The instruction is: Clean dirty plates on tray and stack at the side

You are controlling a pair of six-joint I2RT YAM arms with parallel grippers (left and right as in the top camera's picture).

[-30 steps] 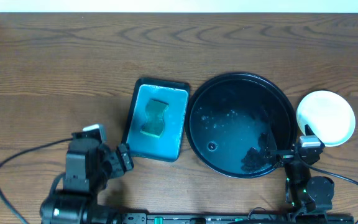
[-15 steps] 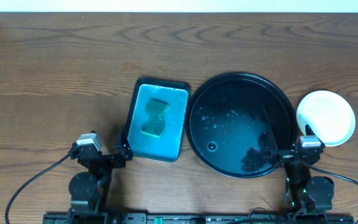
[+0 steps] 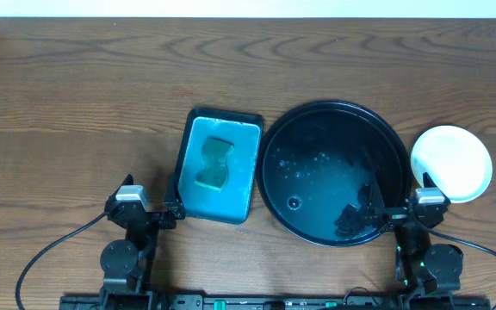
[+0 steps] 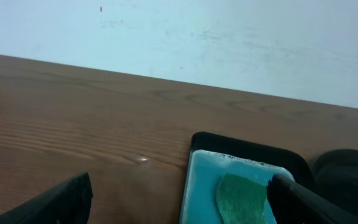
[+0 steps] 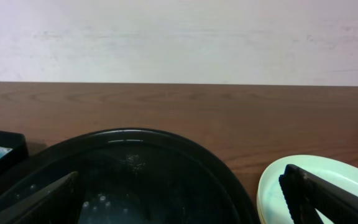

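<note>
At the near edge of the black tray (image 3: 317, 138), the right gripper (image 5: 179, 193) is spread wide and holds nothing. The left gripper (image 4: 179, 196), well left of the tray, is also spread wide and holds nothing. A pale plate (image 3: 451, 163) lies on the tabletop (image 3: 76, 103) just right of the tray, and a teal tray (image 3: 239, 185) carrying a green sponge (image 3: 215, 164) sits just left of it.

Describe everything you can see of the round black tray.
The black tray is large, round, glossy, low-rimmed. It lies flat on the wood table, holding no plates, only water droplets. The teal tray sits close by its left edge, a pale plate off its right. The right pincer hangs open over its near edge.
</note>
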